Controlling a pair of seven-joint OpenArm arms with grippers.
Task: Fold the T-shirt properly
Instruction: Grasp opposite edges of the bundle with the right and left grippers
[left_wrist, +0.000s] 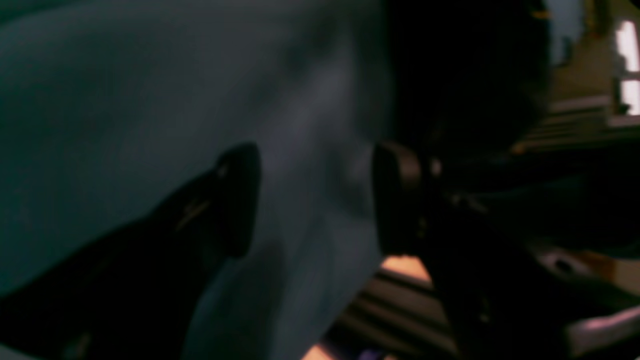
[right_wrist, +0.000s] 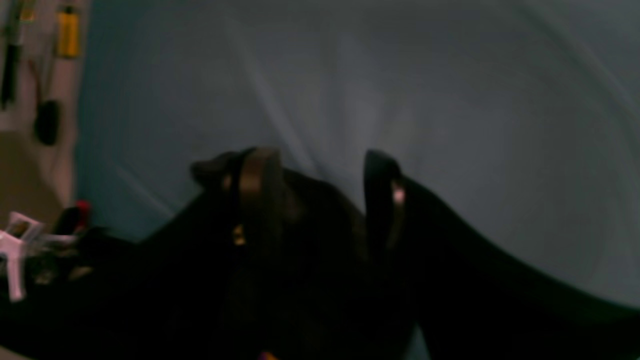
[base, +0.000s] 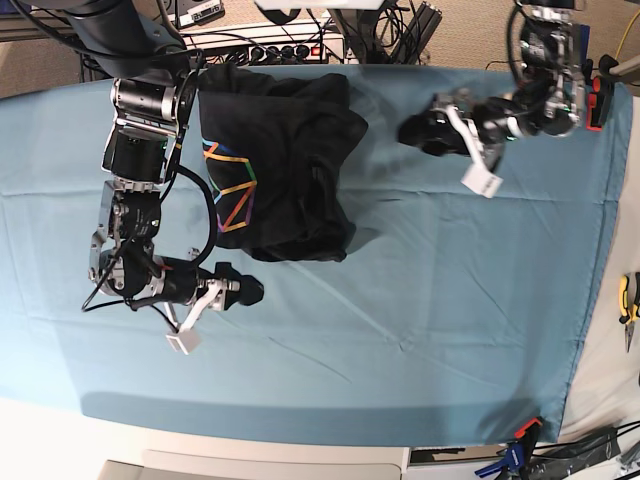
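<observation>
The black T-shirt (base: 295, 150) lies crumpled in a heap at the far left-centre of the teal table cloth (base: 430, 300), its rainbow line graphic (base: 232, 190) facing up on the left side. My left gripper (base: 420, 132) hovers just right of the heap and apart from it. In its wrist view the left gripper (left_wrist: 317, 200) is open, with only teal cloth between the fingers. My right gripper (base: 245, 290) sits just below the heap's near edge. The right gripper (right_wrist: 320, 195) is also open and empty, with the shirt's edge in view between its fingers.
A white tag (base: 483, 182) hangs from the left arm and another white tag (base: 182, 342) from the right. A power strip and cables (base: 270, 45) run behind the table's far edge. A clamp (base: 520, 432) grips the near right corner, and tools (base: 628, 300) lie off the right edge.
</observation>
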